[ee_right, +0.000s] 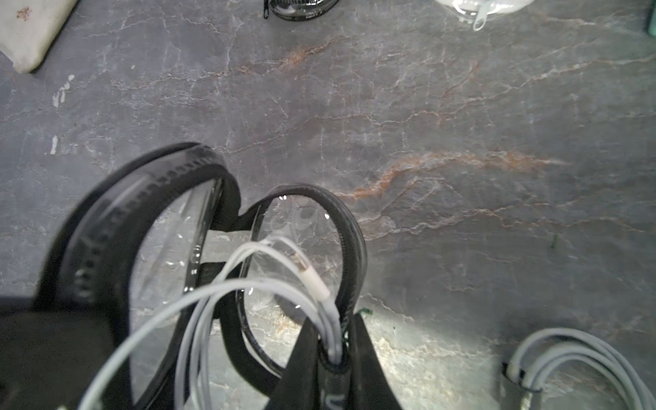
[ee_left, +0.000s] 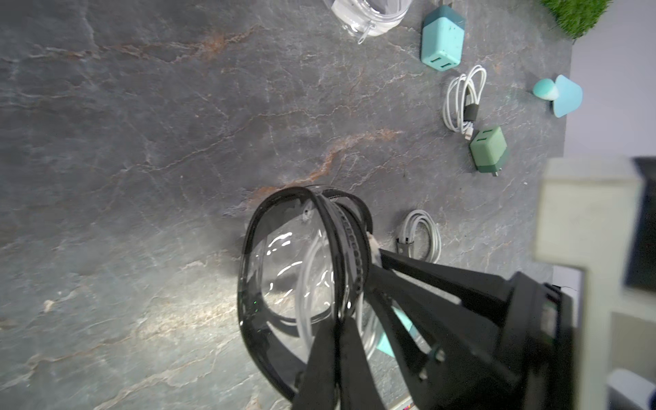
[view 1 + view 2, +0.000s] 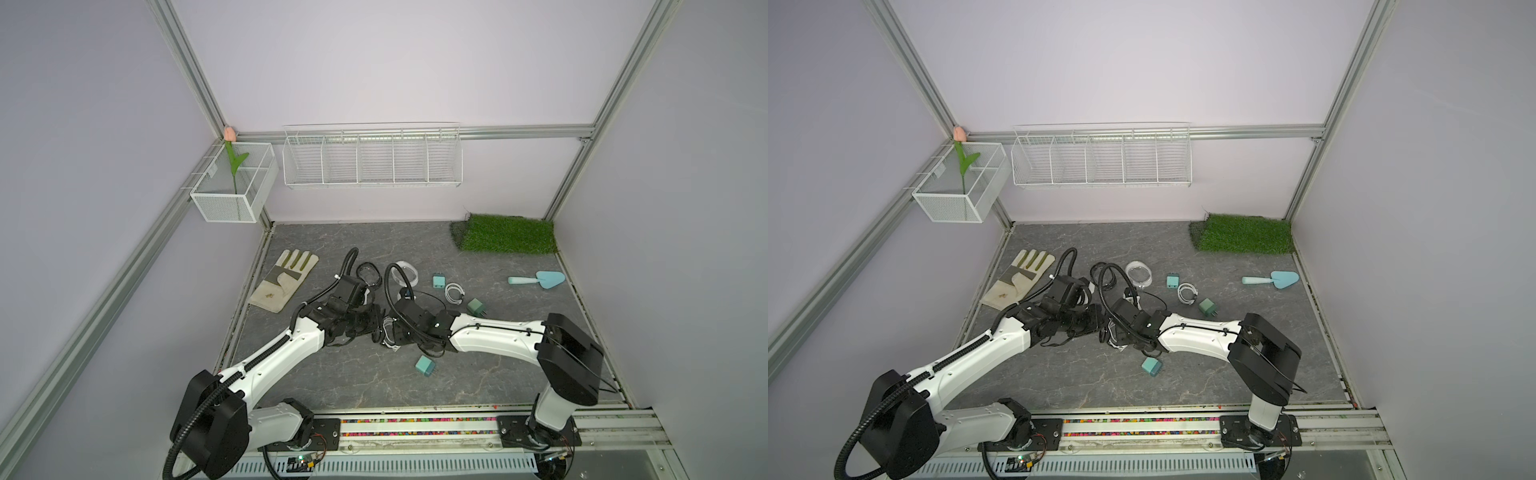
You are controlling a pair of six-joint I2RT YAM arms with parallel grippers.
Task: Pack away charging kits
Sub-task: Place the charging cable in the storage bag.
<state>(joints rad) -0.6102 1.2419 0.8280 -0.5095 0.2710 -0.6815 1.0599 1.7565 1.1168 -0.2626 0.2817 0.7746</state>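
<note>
Now: black-rimmed case (image 1: pixel 355 248) gripped by the left gripper only.
Only my right wrist view shows right gripper (image 1: pixel 333 330) pinching white cable (image 1: pixel 314 280) beside its rim; left gripper (image 2: pixel 340 337) clamps that rim.

The left gripper (image 2: pixel 339 330) is pinching the black-rimmed case (image 2: pixel 256 227), a white cable (image 2: pixel 306 284) showing through its clear shell; another coiled cable (image 2: pixel 422 230) is lying just beside it.

Tabletop (image 3: pixel 374 386): glove (image 3: pixel 284 284), trowel (image 3: pixel 538 279), turf (image 3: pixel 507 233), adapters (image 3: pixel 438 281), cable (image 3: pixel 454 293), perhaps case (image 3: pixel 406 271).

The black-rimmed clear case (image 2: pixel 284 277) gapes open, a white cable (image 1: pixel 314 280) looped between its halves.
</note>
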